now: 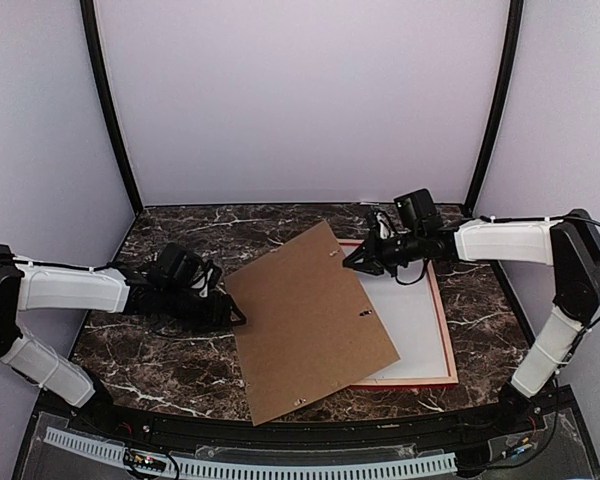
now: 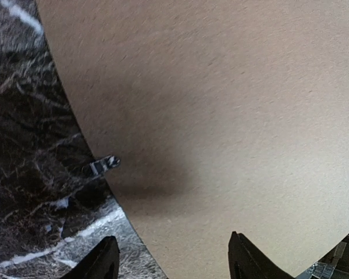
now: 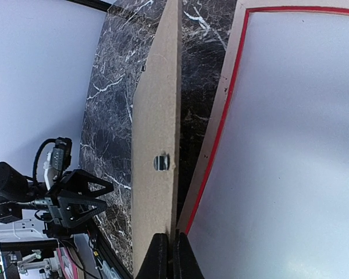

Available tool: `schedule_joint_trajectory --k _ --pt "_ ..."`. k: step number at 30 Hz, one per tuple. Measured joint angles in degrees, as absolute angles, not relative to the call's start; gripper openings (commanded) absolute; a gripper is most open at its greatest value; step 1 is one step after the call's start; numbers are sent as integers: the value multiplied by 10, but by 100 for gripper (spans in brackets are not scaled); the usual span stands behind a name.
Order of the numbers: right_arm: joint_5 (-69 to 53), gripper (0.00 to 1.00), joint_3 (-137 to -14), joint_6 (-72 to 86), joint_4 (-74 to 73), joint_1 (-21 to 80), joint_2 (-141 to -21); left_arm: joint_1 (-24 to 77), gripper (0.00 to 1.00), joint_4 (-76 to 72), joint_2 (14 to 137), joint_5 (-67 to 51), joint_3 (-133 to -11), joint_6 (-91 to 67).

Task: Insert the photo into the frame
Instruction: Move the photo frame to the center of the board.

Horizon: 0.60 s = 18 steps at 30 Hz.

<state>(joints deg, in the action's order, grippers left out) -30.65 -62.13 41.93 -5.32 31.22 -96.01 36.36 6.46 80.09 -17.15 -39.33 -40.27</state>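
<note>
Pinching the right edge of the brown backing board, the right fingers are pressed together on it. In the wrist view the board's thin edge runs straight into them. The left fingers are spread at the board's left edge, which runs toward the gap between them, and they are closed on nothing.

The board lies askew, its right part over the left side of the frame and its left part over the dark marble counter. The frame rests flat on the right half of the counter. Red shows along its right and near rails, and a white panel fills its opening. I can't find the photo in any view, and I can't tell whether it sits under the board.

The step in hand looks to be getting the board clear of the frame. To do it well, I'd say the right arm should lift high enough that the board's small metal tab and its low edge don't drag across the frame and shove it. The left fingers ought to close on the board before it is carried, since one pinch at an edge lets a wide, stiff sheet swing. It would be best set down to the left, well apart from the frame.
</note>
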Motion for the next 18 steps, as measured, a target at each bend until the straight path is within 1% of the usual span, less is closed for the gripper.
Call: schedule_joint_trajectory --k 7,13,18 --pt "-298 0 -572 443 -11 312 -947 362 70 30 816 -178 -344 -444" --pt "-298 0 -544 455 23 316 -942 362 70 4 828 -188 -340 -458" --pt "-298 8 -519 461 48 317 -942 364 68 -39 852 -205 -341 -465"
